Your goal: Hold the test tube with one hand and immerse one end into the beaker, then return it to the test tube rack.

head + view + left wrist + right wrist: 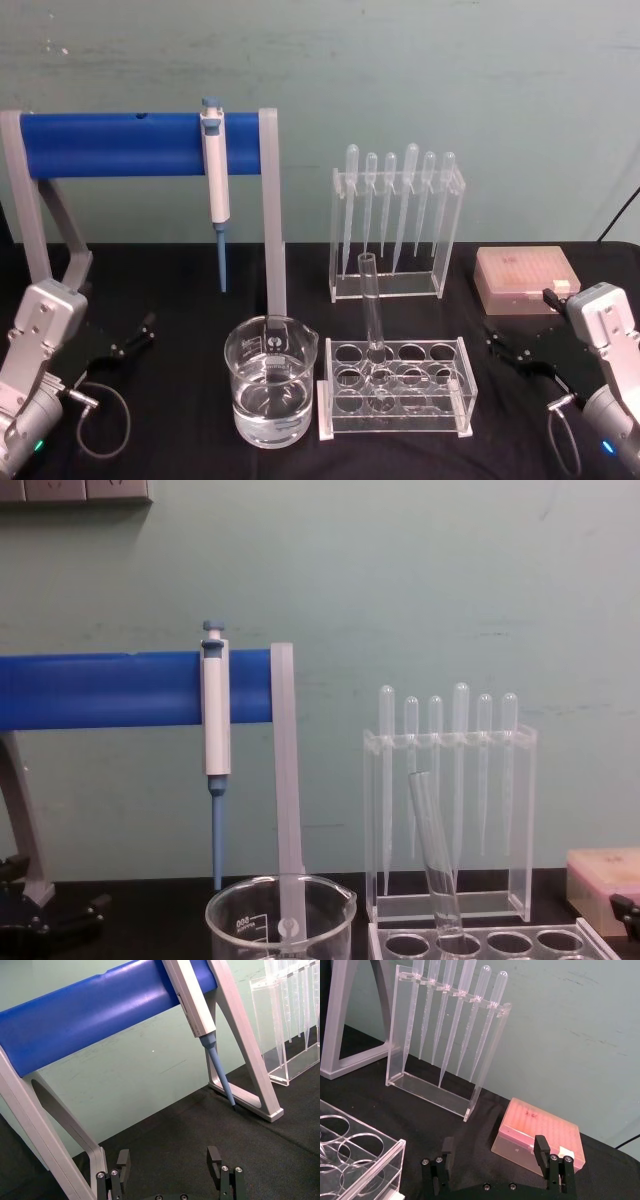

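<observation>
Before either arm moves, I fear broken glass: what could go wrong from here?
The left gripper and right gripper sit open at the table's sides.
1. The test tube leans in the rack, so a straight-down grasp could knock it or jam it.
2. The beaker holds liquid right beside the rack; a low carry might strike its rim.

My arms end in boxy silver housings, the left wrist (42,325) and the right wrist (605,325), each trailing a grey cable loop (105,410). My left gripper (169,1160) and right gripper (492,1152) are black, two-fingered and studded with silver screws.
</observation>
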`<state>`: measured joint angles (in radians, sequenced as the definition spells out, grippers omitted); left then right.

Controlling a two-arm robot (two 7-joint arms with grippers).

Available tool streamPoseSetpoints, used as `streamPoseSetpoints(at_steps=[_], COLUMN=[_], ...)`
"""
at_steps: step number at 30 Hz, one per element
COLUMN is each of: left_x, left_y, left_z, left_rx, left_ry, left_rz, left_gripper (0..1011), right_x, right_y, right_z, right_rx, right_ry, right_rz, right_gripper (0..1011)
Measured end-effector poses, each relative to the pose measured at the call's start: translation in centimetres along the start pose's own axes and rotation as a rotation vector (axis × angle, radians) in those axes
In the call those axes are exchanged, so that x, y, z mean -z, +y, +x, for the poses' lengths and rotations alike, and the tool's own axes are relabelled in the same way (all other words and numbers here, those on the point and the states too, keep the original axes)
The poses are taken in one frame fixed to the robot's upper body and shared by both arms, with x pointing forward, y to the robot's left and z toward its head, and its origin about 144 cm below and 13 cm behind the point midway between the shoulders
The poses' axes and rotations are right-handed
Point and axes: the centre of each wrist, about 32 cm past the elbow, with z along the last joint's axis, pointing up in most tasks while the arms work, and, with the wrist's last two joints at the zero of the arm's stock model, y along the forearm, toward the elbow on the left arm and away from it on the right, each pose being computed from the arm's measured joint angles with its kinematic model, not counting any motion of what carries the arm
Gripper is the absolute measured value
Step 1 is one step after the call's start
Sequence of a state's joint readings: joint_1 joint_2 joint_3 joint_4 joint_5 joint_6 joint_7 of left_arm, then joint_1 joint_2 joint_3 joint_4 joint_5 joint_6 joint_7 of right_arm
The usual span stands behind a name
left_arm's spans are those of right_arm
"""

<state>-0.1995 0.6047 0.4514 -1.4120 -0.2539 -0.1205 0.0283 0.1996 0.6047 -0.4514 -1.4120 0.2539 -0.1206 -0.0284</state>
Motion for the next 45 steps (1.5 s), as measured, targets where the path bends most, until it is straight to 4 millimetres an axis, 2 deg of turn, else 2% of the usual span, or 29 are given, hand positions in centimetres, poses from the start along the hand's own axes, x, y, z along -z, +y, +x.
streamPoseSetpoints(at_steps=[37,44,45], left_x=[0.0,0.0,0.0], left_y=[0.0,0.0,0.0], left_z=[0.0,0.0,0.0], left_rx=[0.000,0.000,0.000], left_ry=[0.000,0.000,0.000], left_rz=[0.000,0.000,0.000], left_gripper=[1000,1000,1000], right_x=[0.0,-0.6,-1.0], right_y=[0.0,-1.8,-2.6], right_z=[0.0,0.0,-0.1], right_rx=[0.000,-0.009,-0.018], right_ry=[0.000,-0.026,-0.033], right_rz=[0.000,0.013,0.018], right_gripper=[1002,1002,1002])
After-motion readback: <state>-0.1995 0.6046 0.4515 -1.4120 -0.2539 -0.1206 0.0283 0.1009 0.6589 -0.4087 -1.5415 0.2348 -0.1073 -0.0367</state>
